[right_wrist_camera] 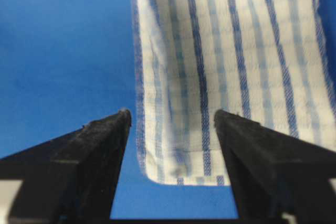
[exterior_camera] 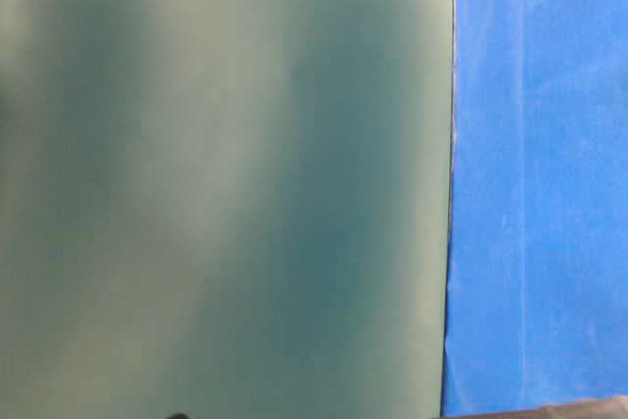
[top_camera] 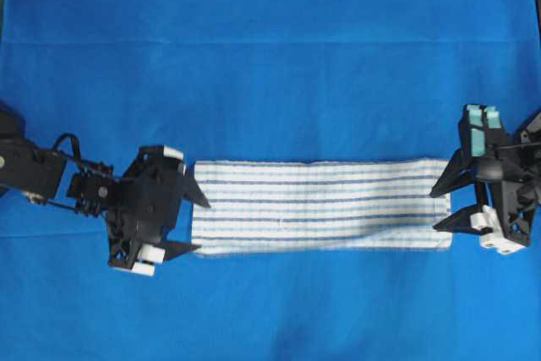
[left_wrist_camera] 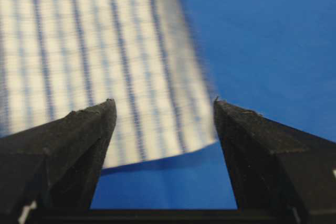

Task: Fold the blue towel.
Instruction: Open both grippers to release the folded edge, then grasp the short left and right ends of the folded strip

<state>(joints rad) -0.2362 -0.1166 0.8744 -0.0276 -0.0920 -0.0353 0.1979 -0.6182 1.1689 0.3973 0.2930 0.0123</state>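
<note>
The white towel with blue stripes (top_camera: 321, 206) lay flat on the blue-covered counter (top_camera: 270, 57) as a long narrow strip, running from nine o'clock to three o'clock just below the middle of the overhead view. Its slim shape suggested that at least one lengthwise fold was already done, though the layers could not be counted from above. What seemed left was bringing one short end over to the other, and perhaps a further fold after that.

The left gripper (top_camera: 196, 224) sat at the towel's nine o'clock end with its jaws spread apart and nothing between them; in the left wrist view the towel's corner lay on the cover just ahead of the fingertips (left_wrist_camera: 92, 116), not pinched. The right gripper (top_camera: 444, 206) stood at the three o'clock end, likewise spread wide and empty, its tips reaching just over the short edge, which curled up slightly in the right wrist view.

The table-level view showed only a blurred grey-green surface and a strip of blue covering, so it gave nothing on the towel. Both arms were cut off at the frame edges overhead.
</note>
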